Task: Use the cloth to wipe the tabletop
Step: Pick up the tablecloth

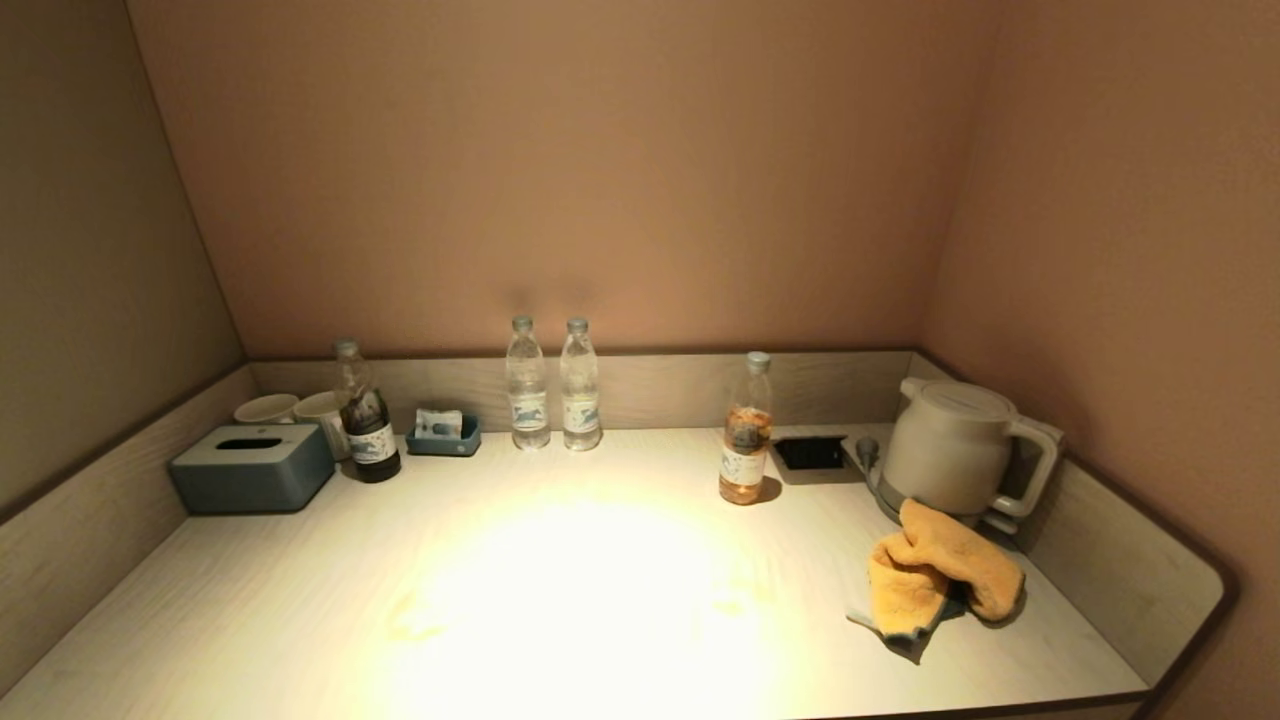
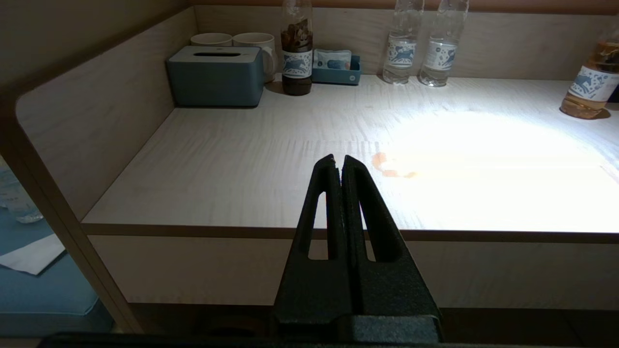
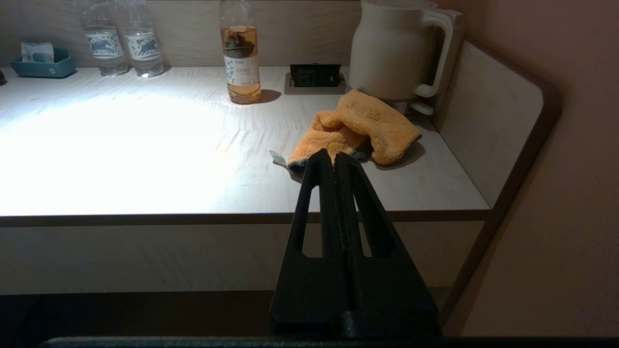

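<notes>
An orange cloth (image 1: 938, 575) with a grey-blue underside lies crumpled at the right of the pale wood tabletop (image 1: 560, 600), just in front of the kettle; it also shows in the right wrist view (image 3: 355, 128). An orange stain (image 2: 389, 166) marks the tabletop left of the bright light patch. My left gripper (image 2: 337, 159) is shut and empty, held in front of the table's front edge. My right gripper (image 3: 333, 155) is shut and empty, also in front of the front edge, short of the cloth. Neither arm shows in the head view.
A white kettle (image 1: 955, 450) stands at the back right beside a recessed socket (image 1: 810, 453). A tea bottle (image 1: 745, 432), two water bottles (image 1: 552, 385), a dark bottle (image 1: 365, 415), a small blue tray (image 1: 443, 432), a tissue box (image 1: 252, 468) and two cups (image 1: 290, 408) line the back. Raised side walls (image 1: 1130, 570) enclose the table.
</notes>
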